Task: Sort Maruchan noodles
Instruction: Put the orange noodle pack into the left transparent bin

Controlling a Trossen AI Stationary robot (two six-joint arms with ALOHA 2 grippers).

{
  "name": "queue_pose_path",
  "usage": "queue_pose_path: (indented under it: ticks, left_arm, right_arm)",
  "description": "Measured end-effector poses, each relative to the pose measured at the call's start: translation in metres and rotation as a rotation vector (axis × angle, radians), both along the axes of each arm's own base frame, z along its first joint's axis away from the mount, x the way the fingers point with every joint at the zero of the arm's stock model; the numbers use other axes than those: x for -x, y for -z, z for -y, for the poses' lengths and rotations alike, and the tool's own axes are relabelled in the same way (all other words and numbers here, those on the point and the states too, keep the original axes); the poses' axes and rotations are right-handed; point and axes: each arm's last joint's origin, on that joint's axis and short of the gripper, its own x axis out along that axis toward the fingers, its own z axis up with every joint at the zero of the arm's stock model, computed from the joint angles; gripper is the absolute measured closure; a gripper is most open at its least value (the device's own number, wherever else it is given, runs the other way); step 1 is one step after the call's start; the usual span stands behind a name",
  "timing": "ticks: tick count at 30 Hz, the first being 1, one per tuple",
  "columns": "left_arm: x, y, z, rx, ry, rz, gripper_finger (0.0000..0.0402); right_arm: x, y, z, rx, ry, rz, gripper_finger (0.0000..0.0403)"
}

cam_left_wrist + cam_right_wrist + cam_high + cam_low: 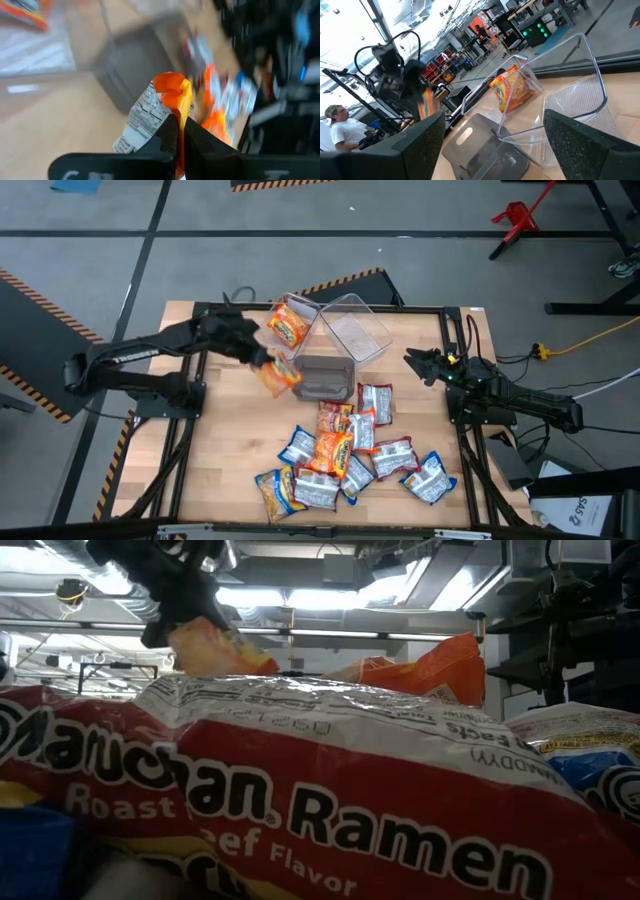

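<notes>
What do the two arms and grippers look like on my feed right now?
Both arms are dark, jointed and slender. The left arm carries pale lettering along its link. The left gripper has flat black fingers; the right gripper has broad, speckled black fingers.

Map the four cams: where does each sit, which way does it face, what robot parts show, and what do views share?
High: overhead, angled down at the wooden table; both dark arms show.
Low: table height, pressed against a red-and-white crinkly ramen packet; left gripper above.
Left wrist: past shut fingers pinching an orange-yellow plastic noodle packet.
Right wrist: between open right gripper fingers toward clear plastic bins.
Shared: the held orange packet also shows in high, low and right wrist views.
</notes>
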Motion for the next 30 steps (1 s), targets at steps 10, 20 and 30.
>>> queue_pose_path:
  ticks: [10, 20, 30]
  left_arm:
    - [0.020, -0.021, -0.046, -0.128, -0.332, 0.183, 0.0401]
    - [0.010, 0.010, -0.084, -0.116, -0.369, 0.042, 0.0401]
    - [-0.011, 0.041, -0.103, -0.007, -0.349, -0.017, 0.0401]
  right_arm:
    - [0.000, 0.000, 0.000, 0.000, 0.002, 0.000, 0.0079]
    - [0.000, 0.000, 0.000, 0.001, 0.019, 0.000, 0.0079]
    - [0.000, 0.000, 0.000, 0.001, 0.018, 0.000, 0.0079]
